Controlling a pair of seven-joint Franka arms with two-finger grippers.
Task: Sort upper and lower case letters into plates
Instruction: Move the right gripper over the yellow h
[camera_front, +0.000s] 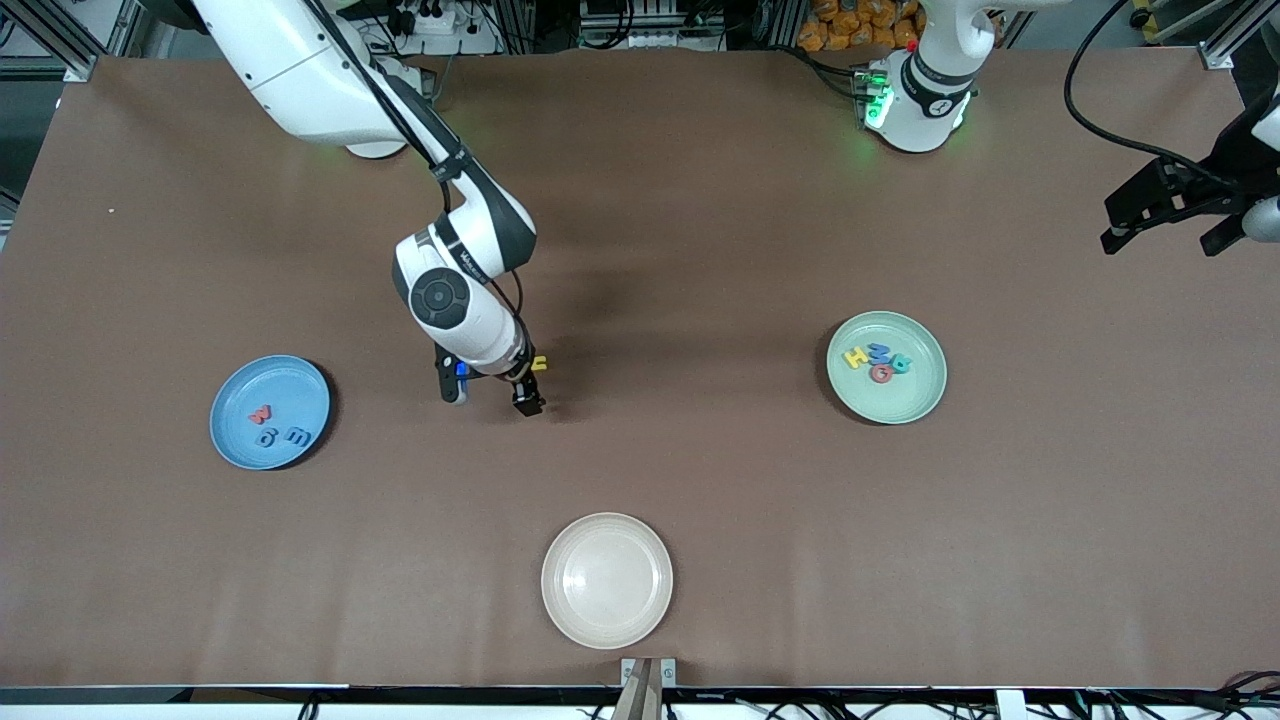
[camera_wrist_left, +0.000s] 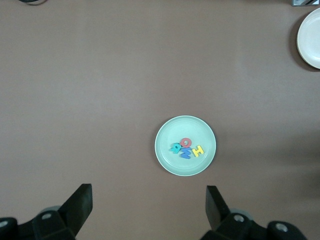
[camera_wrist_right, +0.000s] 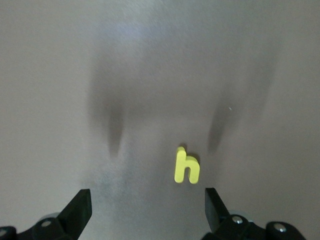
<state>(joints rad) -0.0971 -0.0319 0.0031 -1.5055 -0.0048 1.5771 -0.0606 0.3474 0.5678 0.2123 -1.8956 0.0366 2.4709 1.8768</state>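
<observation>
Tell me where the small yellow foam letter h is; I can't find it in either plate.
The small yellow foam letter h lies on the bare brown table, just under the right gripper, between the blue plate and the mint green plate.

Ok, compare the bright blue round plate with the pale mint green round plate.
The bright blue round plate lies toward the right arm's end of the table; the pale mint green round plate lies toward the left arm's end. The blue plate holds three foam letters, the mint plate four. The mint plate's set includes a yellow letter; the blue plate's has none. Both are shallow, similar in size, and lie flat.
</observation>
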